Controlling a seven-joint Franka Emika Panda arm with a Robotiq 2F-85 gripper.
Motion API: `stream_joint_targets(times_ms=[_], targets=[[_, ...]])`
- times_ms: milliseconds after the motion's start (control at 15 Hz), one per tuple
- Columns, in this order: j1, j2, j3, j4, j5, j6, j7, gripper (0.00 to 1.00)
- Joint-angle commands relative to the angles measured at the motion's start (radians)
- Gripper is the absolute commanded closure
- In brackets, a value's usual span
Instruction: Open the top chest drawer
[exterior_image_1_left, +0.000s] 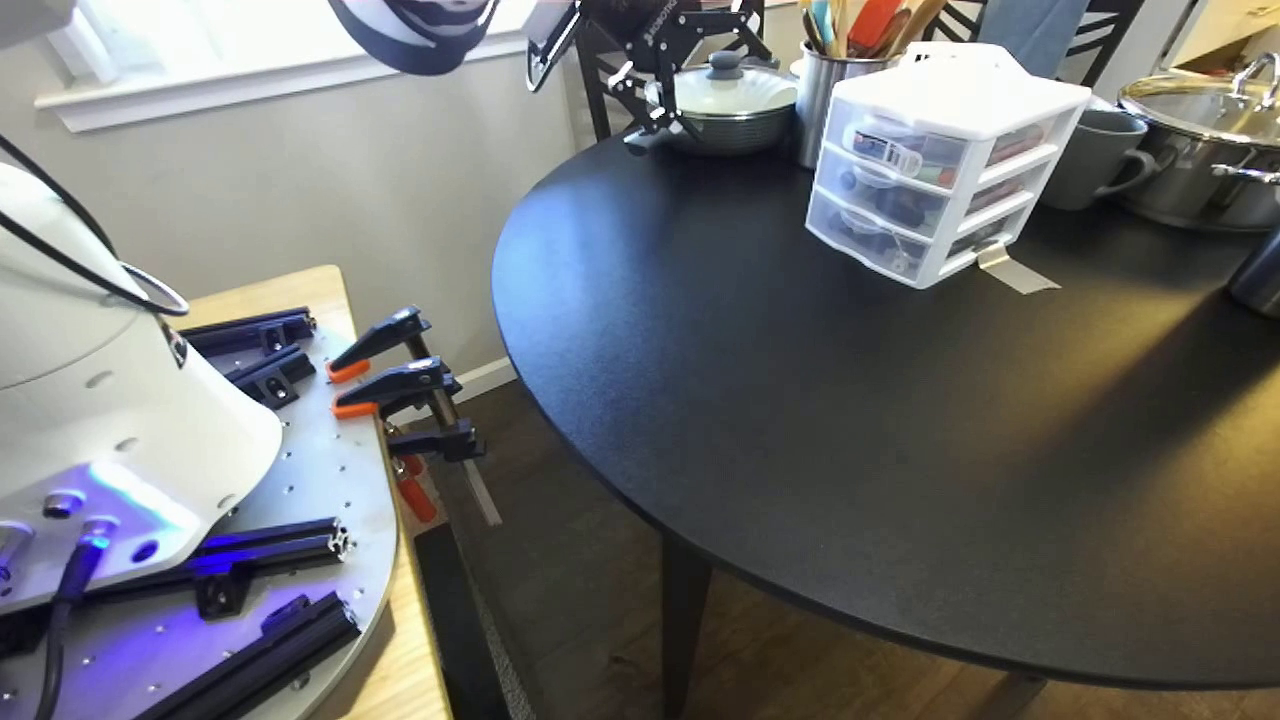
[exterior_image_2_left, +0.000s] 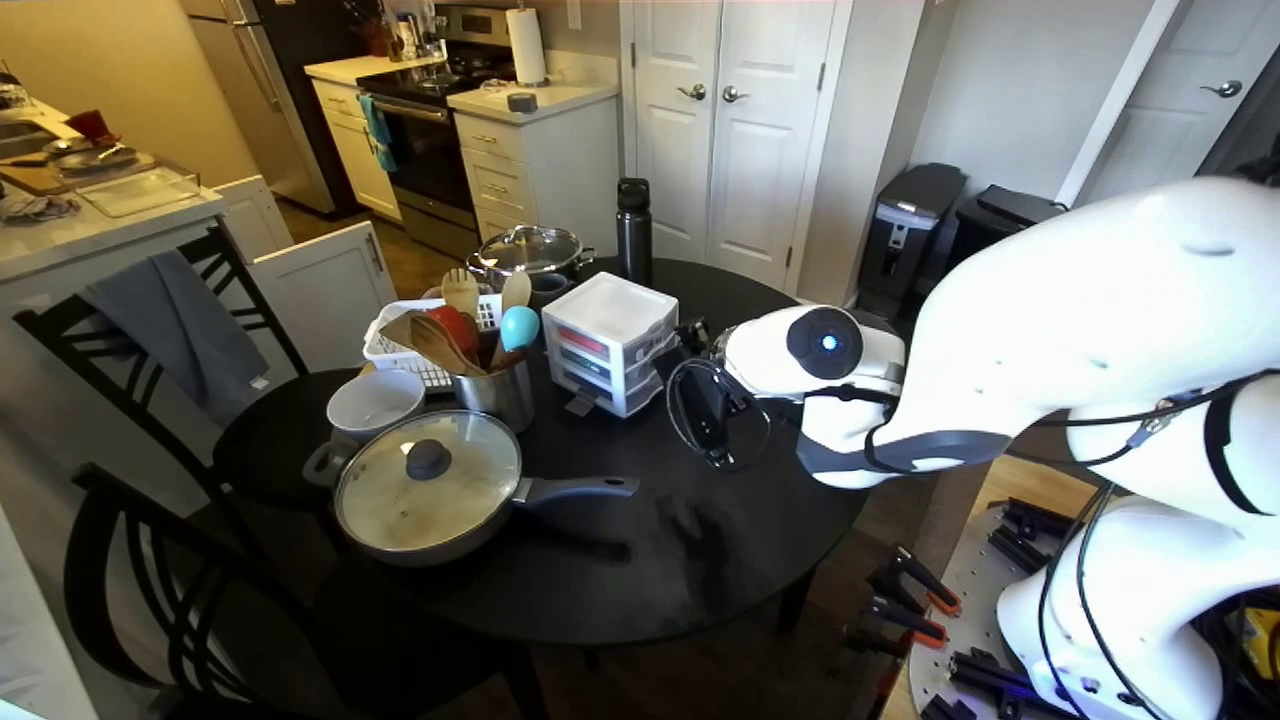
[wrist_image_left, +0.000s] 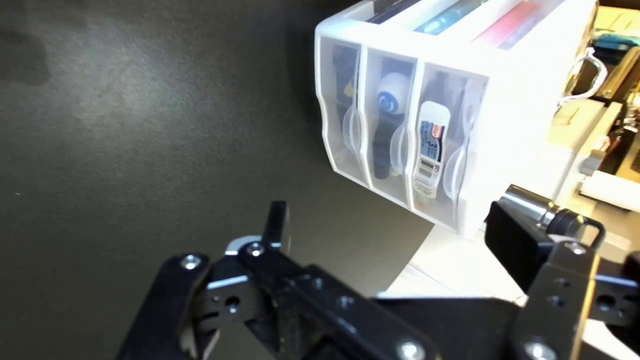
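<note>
Low in the wrist view, the gripper holds its jaws wide apart. The translucent top drawer of the white organiser, upper right, appears shut, though glare blurs its edge; a barcoded label shows inside.

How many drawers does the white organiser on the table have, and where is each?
3, stacked: top drawer, middle drawer beneath it, bottom drawer lowest. All three show in the wrist view; none seems hidden.

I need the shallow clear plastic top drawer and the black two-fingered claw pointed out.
Shallow clear plastic top drawer (wrist_image_left: 452, 134), wrist view: on its front face.
Black two-fingered claw (wrist_image_left: 391, 220), wrist view: midway between its fingertips.
</note>
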Motion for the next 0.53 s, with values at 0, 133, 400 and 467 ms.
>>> stream_joint_targets(times_ms=[0,133,400,467], targets=[[-0.088,-0.148,0.098,0.030,0.155,0.097,-0.125,0.00],[-0.123,-0.204,0.141,0.047,0.224,0.127,-0.171,0.00],[-0.152,-0.312,0.189,0.098,0.344,0.097,-0.214,0.00],[-0.163,-0.337,0.198,0.106,0.369,0.094,-0.216,0.00]])
